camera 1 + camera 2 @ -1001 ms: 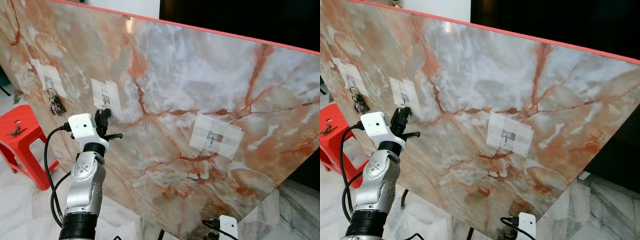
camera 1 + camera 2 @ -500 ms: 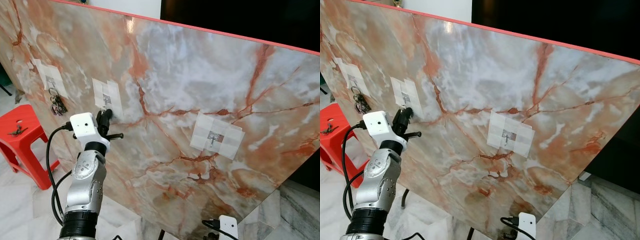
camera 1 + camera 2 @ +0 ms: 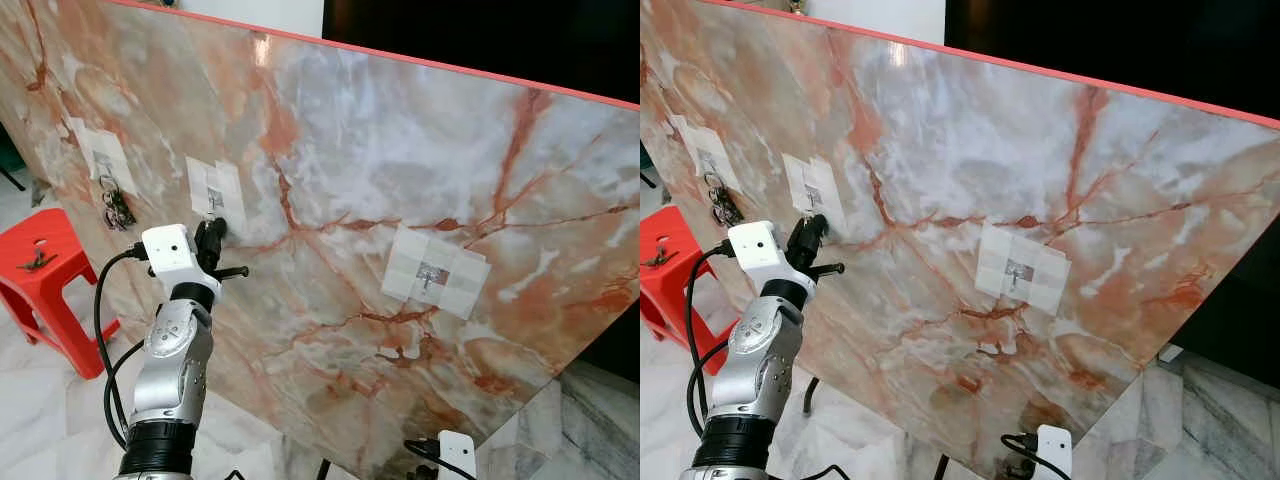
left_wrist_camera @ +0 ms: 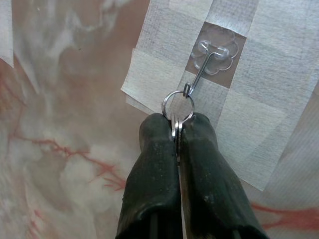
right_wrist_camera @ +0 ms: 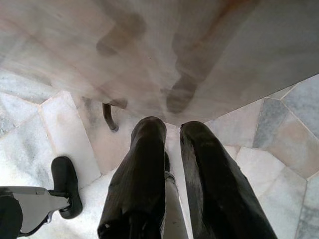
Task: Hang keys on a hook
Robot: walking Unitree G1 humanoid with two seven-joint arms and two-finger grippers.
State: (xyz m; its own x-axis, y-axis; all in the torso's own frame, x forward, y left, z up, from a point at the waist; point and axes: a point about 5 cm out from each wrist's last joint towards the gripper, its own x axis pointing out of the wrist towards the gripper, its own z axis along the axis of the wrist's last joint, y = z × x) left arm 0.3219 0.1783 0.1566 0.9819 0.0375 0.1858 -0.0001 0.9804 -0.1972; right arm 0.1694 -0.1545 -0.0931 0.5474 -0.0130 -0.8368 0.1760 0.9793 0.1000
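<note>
The left gripper (image 4: 175, 130) is raised against a large tilted marble board (image 3: 400, 170), its two black fingers pressed together on a bunch of keys (image 4: 175, 130). The key ring (image 4: 177, 105) sticks out past the fingertips and is threaded on the wire tip of a clear hook (image 4: 213, 54) that is taped to the board with white tape. Another taped hook (image 3: 432, 276) sits well apart toward the board's middle with bare marble around it, and a third (image 3: 100, 160) nearer the left edge carries another key bunch (image 3: 115, 210). A red stool (image 3: 40, 270) stands by that edge. The right gripper (image 5: 172, 144) hangs low over the tiled floor (image 5: 279, 134) beneath the board's lower edge, its fingers slightly parted and holding nothing.
</note>
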